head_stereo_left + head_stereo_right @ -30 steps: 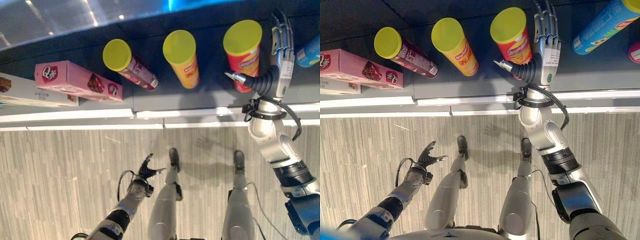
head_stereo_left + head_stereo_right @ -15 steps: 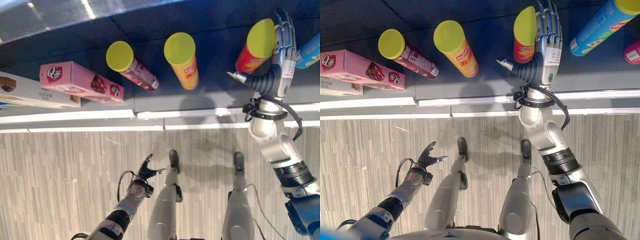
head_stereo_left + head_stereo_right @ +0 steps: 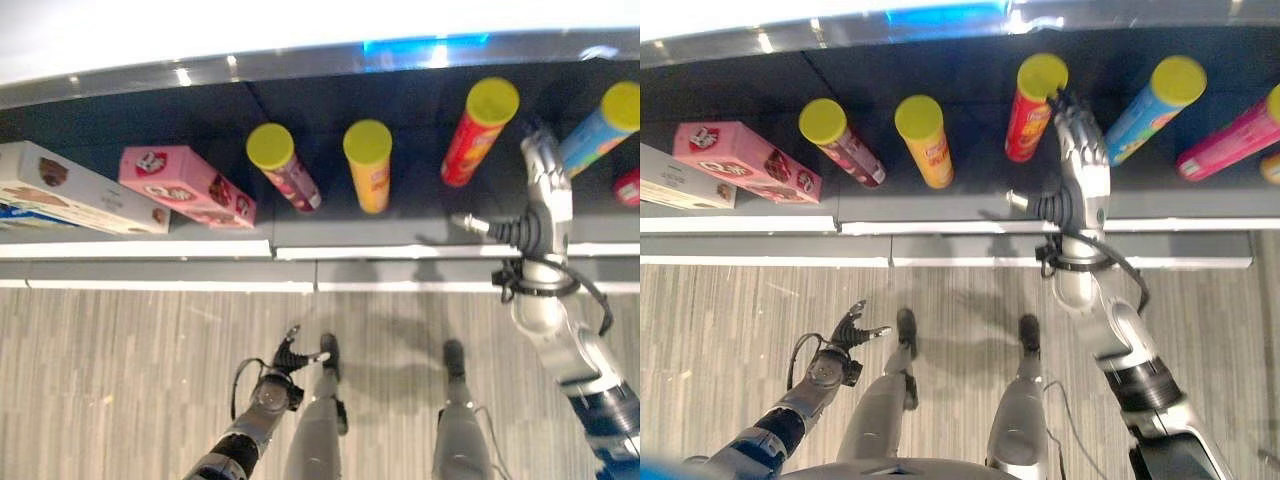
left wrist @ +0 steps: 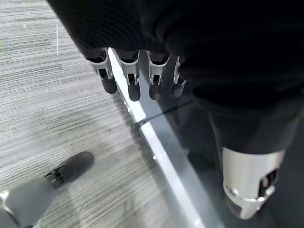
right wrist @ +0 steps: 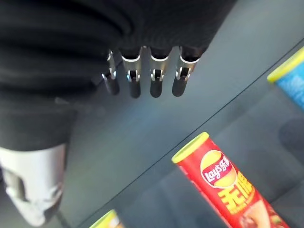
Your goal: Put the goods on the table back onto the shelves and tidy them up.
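Observation:
A red crisp can (image 3: 1033, 108) with a yellow lid stands upright on the dark shelf (image 3: 420, 215), between a yellow can (image 3: 924, 140) and a blue can (image 3: 1153, 110). My right hand (image 3: 1081, 165) reaches onto the shelf just right of the red can, open, fingers straight and holding nothing. In the right wrist view the red can (image 5: 223, 180) stands a little apart from the fingertips (image 5: 156, 83). Low over the striped floor hangs my left hand (image 3: 846, 330), open and empty; its fingers (image 4: 133, 80) are straight.
On the same shelf a maroon can (image 3: 283, 165) stands left of the yellow one, then a pink box (image 3: 186, 184) and a white box (image 3: 80, 188). A pink can (image 3: 1230, 135) stands at the far right. The shelf's pale front edge (image 3: 300, 250) runs across.
The camera has shifted, showing more of the shelf. The red can went from my right hand's palm to standing deeper on the shelf, and the hand has come off it.

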Motion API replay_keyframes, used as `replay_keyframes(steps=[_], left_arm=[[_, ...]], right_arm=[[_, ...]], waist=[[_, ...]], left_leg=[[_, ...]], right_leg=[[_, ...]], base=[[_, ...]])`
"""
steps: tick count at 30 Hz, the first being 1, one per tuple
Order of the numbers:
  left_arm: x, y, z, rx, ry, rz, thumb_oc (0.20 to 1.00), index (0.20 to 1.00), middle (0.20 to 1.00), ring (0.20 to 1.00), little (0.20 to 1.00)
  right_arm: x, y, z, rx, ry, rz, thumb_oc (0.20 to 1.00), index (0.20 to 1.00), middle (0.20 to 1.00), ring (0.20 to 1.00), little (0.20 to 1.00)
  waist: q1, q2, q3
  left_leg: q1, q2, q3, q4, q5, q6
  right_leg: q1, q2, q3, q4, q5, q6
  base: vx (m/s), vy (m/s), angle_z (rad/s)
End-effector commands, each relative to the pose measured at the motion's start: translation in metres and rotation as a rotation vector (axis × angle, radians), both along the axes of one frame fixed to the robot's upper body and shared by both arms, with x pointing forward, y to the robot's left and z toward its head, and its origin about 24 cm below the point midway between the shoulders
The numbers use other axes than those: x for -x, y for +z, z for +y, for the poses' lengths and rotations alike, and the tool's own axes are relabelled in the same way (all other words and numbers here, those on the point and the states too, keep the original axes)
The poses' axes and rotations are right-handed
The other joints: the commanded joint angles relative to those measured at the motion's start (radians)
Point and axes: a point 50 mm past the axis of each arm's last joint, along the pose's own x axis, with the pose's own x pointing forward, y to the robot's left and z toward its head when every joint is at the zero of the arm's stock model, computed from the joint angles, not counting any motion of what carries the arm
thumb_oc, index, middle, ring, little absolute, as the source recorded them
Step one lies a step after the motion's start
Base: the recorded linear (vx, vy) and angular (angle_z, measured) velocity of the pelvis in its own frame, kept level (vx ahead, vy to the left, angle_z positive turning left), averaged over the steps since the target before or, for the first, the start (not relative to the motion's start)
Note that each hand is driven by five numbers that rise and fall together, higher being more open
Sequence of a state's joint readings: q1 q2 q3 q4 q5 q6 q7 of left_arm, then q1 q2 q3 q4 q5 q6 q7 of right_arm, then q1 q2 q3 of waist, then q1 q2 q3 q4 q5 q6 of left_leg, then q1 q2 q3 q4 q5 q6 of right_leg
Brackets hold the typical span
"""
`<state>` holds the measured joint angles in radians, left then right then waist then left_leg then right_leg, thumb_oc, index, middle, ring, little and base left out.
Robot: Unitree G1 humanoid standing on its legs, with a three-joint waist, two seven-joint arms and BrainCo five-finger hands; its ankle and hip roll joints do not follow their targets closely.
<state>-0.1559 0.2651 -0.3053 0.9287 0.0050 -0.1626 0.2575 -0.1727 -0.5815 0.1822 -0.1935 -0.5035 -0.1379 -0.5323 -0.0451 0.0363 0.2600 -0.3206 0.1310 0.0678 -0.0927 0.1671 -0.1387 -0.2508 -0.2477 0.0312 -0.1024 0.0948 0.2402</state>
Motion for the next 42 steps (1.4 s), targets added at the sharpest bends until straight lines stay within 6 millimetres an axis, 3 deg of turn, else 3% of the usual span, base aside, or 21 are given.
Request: replay_keyframes(steps=[1, 4, 6, 10, 14, 15, 16, 17, 18, 19, 21, 22, 25, 26, 28, 30, 32, 34, 37, 40, 42], left_arm=[[0.011, -0.009, 0.014, -0.033, 0.028, 0.067, 1.0, 1.0, 1.0, 1.0, 1.0], [0.02, -0.013, 0.024, -0.035, 0.052, 0.105, 1.0, 1.0, 1.0, 1.0, 1.0], [0.038, -0.021, 0.043, -0.029, 0.047, 0.204, 1.0, 1.0, 1.0, 1.0, 1.0], [0.055, -0.029, 0.05, -0.02, 0.004, 0.297, 1.0, 1.0, 1.0, 1.0, 1.0], [0.071, -0.037, 0.052, 0.003, 0.0, 0.368, 1.0, 1.0, 1.0, 1.0, 1.0], [0.073, -0.038, 0.05, 0.018, 0.002, 0.378, 1.0, 1.0, 1.0, 1.0, 1.0], [0.073, -0.038, 0.051, 0.018, 0.002, 0.377, 1.0, 1.0, 1.0, 1.0, 1.0], [0.075, -0.039, 0.05, 0.023, 0.011, 0.384, 1.0, 1.0, 1.0, 1.0, 1.0], [0.074, -0.039, 0.05, 0.022, 0.011, 0.383, 1.0, 1.0, 1.0, 1.0, 1.0], [0.075, -0.041, 0.047, 0.045, 0.048, 0.378, 1.0, 1.0, 1.0, 1.0, 1.0], [0.074, -0.041, 0.047, 0.045, 0.048, 0.377, 1.0, 1.0, 1.0, 1.0, 1.0], [0.073, -0.041, 0.044, 0.066, 0.072, 0.369, 1.0, 1.0, 1.0, 1.0, 1.0], [0.076, -0.043, 0.039, 0.096, 0.089, 0.367, 1.0, 1.0, 1.0, 1.0, 1.0], [0.074, -0.043, 0.038, 0.112, 0.109, 0.357, 1.0, 1.0, 1.0, 1.0, 1.0], [0.07, -0.041, 0.036, 0.114, 0.111, 0.34, 1.0, 1.0, 1.0, 1.0, 1.0], [0.068, -0.041, 0.033, 0.122, 0.099, 0.339, 1.0, 1.0, 1.0, 1.0, 1.0], [0.068, -0.041, 0.032, 0.116, 0.082, 0.345, 1.0, 1.0, 1.0, 1.0, 1.0], [0.07, -0.044, 0.026, 0.106, 0.034, 0.374, 1.0, 1.0, 1.0, 1.0, 1.0], [0.072, -0.046, 0.024, 0.107, 0.023, 0.388, 1.0, 1.0, 1.0, 1.0, 1.0], [0.069, -0.045, 0.024, 0.109, 0.024, 0.381, 1.0, 1.0, 1.0, 1.0, 1.0], [0.069, -0.045, 0.02, 0.127, 0.017, 0.379, 1.0, 1.0, 1.0, 1.0, 1.0]], right_arm=[[0.012, 0.02, -0.014, -0.016, 0.099, 0.007, 1.0, 1.0, 1.0, 1.0, 1.0], [0.018, 0.005, -0.021, -0.116, 0.214, 0.188, 1.0, 1.0, 1.0, 1.0, 1.0], [0.032, -0.046, -0.054, -0.346, 0.388, 0.668, 1.0, 1.0, 1.0, 1.0, 1.0], [0.058, -0.124, -0.087, -0.518, 0.352, 1.141, 1.0, 1.0, 1.0, 1.0, 1.0], [0.112, -0.221, -0.104, -0.779, 0.091, 1.497, 1.0, 1.0, 1.0, 1.0, 1.0], [0.147, -0.264, -0.103, -0.814, -0.111, 1.644, 1.0, 1.0, 1.0, 1.0, 1.0], [0.147, -0.264, -0.103, -0.814, -0.11, 1.643, 1.0, 1.0, 1.0, 1.0, 1.0], [0.175, -0.29, -0.096, -0.934, -0.282, 1.699, 1.0, 1.0, 1.0, 1.0, 1.0], [0.175, -0.29, -0.096, -0.934, -0.282, 1.698, 1.0, 1.0, 1.0, 1.0, 1.0], [0.197, -0.31, -0.084, -1.043, -0.465, 1.712, 1.0, 1.0, 1.0, 1.0, 1.0], [0.197, -0.31, -0.084, -1.044, -0.464, 1.711, 1.0, 1.0, 1.0, 1.0, 1.0], [0.213, -0.317, -0.078, -1.109, -0.551, 1.729, 1.0, 1.0, 1.0, 1.0, 1.0], [0.216, -0.318, -0.078, -1.148, -0.603, 1.701, 1.0, 1.0, 1.0, 1.0, 1.0], [0.213, -0.317, -0.08, -1.122, -0.606, 1.698, 1.0, 1.0, 1.0, 1.0, 1.0], [0.206, -0.313, -0.088, -1.103, -0.618, 1.663, 1.0, 1.0, 1.0, 1.0, 1.0], [0.198, -0.31, -0.095, -1.066, -0.627, 1.644, 1.0, 1.0, 1.0, 1.0, 1.0], [0.195, -0.308, -0.098, -1.048, -0.627, 1.637, 1.0, 1.0, 1.0, 1.0, 1.0], [0.186, -0.303, -0.106, -1.02, -0.62, 1.604, 1.0, 1.0, 1.0, 1.0, 1.0], [0.18, -0.303, -0.105, -0.984, -0.604, 1.617, 1.0, 1.0, 1.0, 1.0, 1.0], [0.181, -0.305, -0.101, -0.954, -0.6, 1.65, 1.0, 1.0, 1.0, 1.0, 1.0], [0.183, -0.308, -0.095, -0.946, -0.59, 1.677, 1.0, 1.0, 1.0, 1.0, 1.0]], waist=[[-0.008, 0.014, -0.048], [-0.018, -0.003, -0.062], [-0.049, -0.033, -0.097], [-0.067, -0.053, -0.138], [-0.073, -0.061, -0.17], [-0.071, -0.057, -0.177], [-0.07, -0.058, -0.177], [-0.079, -0.051, -0.185], [-0.077, -0.051, -0.183], [-0.083, -0.035, -0.197], [-0.083, -0.035, -0.196], [-0.086, -0.022, -0.199], [-0.082, -0.002, -0.199], [-0.079, 0.002, -0.192], [-0.082, -0.009, -0.178], [-0.081, -0.024, -0.167], [-0.076, -0.032, -0.161], [-0.077, -0.053, -0.152], [-0.078, -0.065, -0.157], [-0.083, -0.062, -0.168], [-0.097, -0.047, -0.179]], left_leg=[[0.103, 0.028, -0.051, 0.005, -0.153, -0.027], [0.127, 0.031, -0.045, 0.005, -0.158, -0.027], [0.181, 0.041, -0.02, 0.005, -0.166, -0.031], [0.239, 0.051, 0.0, 0.005, -0.179, -0.032], [0.299, 0.059, 0.016, 0.005, -0.197, -0.029], [0.319, 0.066, 0.014, 0.005, -0.196, -0.026], [0.319, 0.066, 0.014, 0.005, -0.196, -0.027], [0.335, 0.08, 0.022, 0.005, -0.191, -0.03], [0.338, 0.081, 0.024, 0.005, -0.192, -0.03], [0.349, 0.112, 0.032, 0.005, -0.176, -0.039], [0.35, 0.112, 0.033, 0.005, -0.176, -0.039], [0.346, 0.147, 0.032, 0.005, -0.138, -0.05], [0.345, 0.195, 0.027, 0.005, -0.053, -0.068], [0.319, 0.224, 0.021, 0.008, 0.015, -0.071], [0.282, 0.227, 0.081, 0.013, 0.022, -0.043], [0.269, 0.196, 0.148, 0.029, -0.029, -0.019], [0.263, 0.162, 0.139, 0.066, -0.073, -0.004], [0.271, 0.056, 0.091, 0.215, -0.214, 0.036], [0.305, -0.049, 0.004, 0.373, -0.294, 0.061], [0.347, -0.095, -0.032, 0.384, -0.309, 0.07], [0.438, -0.096, -0.027, 0.242, -0.371, 0.083]], right_leg=[[-0.034, 0.014, 0.01, 0.034, -0.032, -0.02], [-0.013, 0.017, 0.013, 0.033, -0.034, -0.019], [0.019, 0.021, 0.024, 0.044, -0.041, -0.016], [0.049, 0.021, 0.034, 0.062, -0.054, -0.013], [0.074, 0.027, 0.055, 0.082, -0.068, -0.011], [0.081, 0.038, 0.062, 0.101, -0.085, -0.016], [0.081, 0.038, 0.063, 0.102, -0.085, -0.016], [0.083, 0.057, 0.076, 0.117, -0.098, -0.024], [0.084, 0.058, 0.077, 0.118, -0.099, -0.025], [0.092, 0.098, 0.086, 0.129, -0.127, -0.047], [0.092, 0.099, 0.086, 0.13, -0.128, -0.047], [0.097, 0.141, 0.089, 0.14, -0.148, -0.07], [0.124, 0.2, 0.087, 0.135, -0.173, -0.106], [0.141, 0.231, 0.078, 0.122, -0.189, -0.127], [0.161, 0.243, 0.063, 0.107, -0.202, -0.147], [0.165, 0.246, 0.045, 0.104, -0.202, -0.159], [0.166, 0.245, 0.036, 0.101, -0.195, -0.158], [0.152, 0.233, 0.011, 0.098, -0.167, -0.162], [0.136, 0.236, 0.0, 0.088, -0.134, -0.168], [0.117, 0.243, -0.009, 0.092, -0.113, -0.165], [0.095, 0.254, -0.023, 0.101, -0.091, -0.155]], base=[[0.08, 0.037, 0.02], [0.06, 0.013, -0.03], [0.11, 0.046, -0.06], [0.09, 0.014, -0.16], [0.11, -0.056, -0.21], [0.07, -0.104, -0.31], [0.06, -0.183, -0.26], [0.02, -0.104, -0.16], [0.04, -0.333, -0.15], [0.02, -0.23, -0.24], [-0.01, -0.212, -0.31], [-0.06, -0.389, -0.28], [-0.05, -0.333, -0.15], [-0.11, -0.407, -0.05], [-0.16, -0.343, 0.17], [-0.18, -0.238, 0.65], [-0.12, -0.117, 0.62], [-0.23, -0.111, 0.43], [-0.15, -0.039, 0.62], [-0.08, 0.041, 0.21], [-0.15, 0.152, 0.17]])
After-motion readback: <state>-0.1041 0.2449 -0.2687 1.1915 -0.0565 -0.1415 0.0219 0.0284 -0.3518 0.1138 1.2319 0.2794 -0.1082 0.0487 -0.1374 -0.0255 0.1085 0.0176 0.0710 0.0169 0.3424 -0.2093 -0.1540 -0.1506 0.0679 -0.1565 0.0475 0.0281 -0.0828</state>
